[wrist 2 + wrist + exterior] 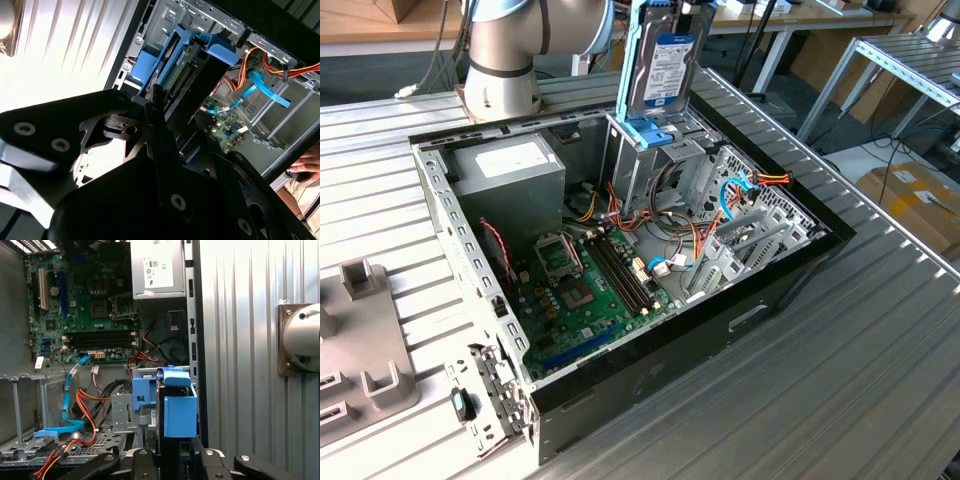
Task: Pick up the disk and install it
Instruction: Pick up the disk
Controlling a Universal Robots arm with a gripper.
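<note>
1. Over the open PC case [720, 330], we see the disk [662, 70] upright, blue rails on both sides.
2. Its lower end is at the top of the metal cage [630, 165], just beside the blue latch [144, 390].
3. We see the gripper [172, 462] clamped on the disk's far end.

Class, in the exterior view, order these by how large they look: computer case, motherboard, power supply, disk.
1. Computer case, largest.
2. Motherboard.
3. Power supply, then disk: the power supply looks larger, though the disk stands raised, possibly nearer the camera.
</note>
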